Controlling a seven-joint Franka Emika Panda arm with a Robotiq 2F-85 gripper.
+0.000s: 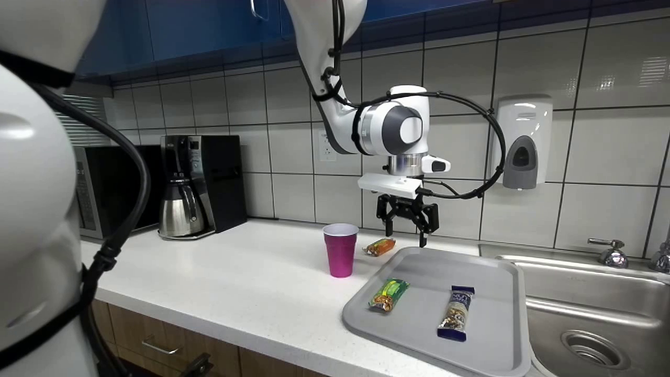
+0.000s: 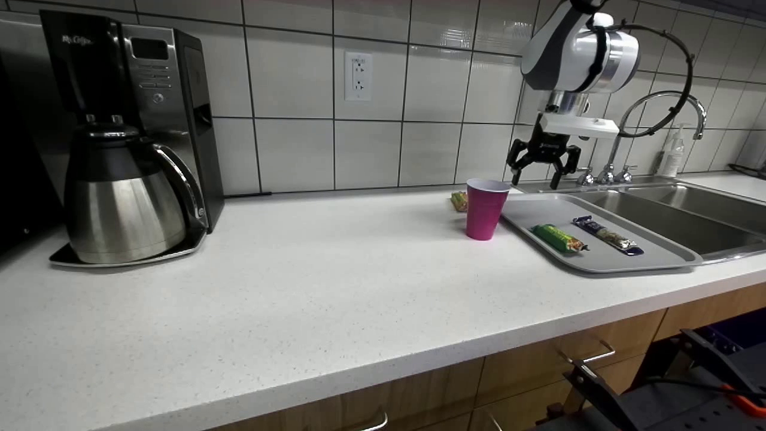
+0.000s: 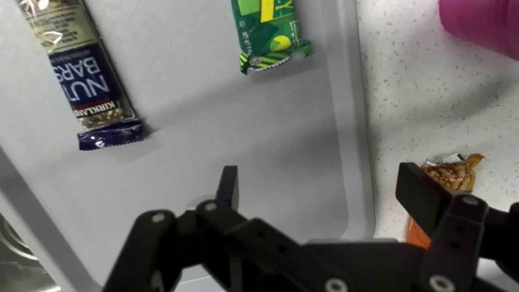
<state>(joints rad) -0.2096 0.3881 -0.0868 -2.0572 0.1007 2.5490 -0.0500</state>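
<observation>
While its jaws gape wide, the claw [image 1: 405, 236] hangs empty.

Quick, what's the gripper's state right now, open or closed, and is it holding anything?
Gripper: open, holding nothing, raised above the counter.

Orange snack bar [image 1: 380, 247], flat, beside tray [image 1: 439, 269]
</observation>
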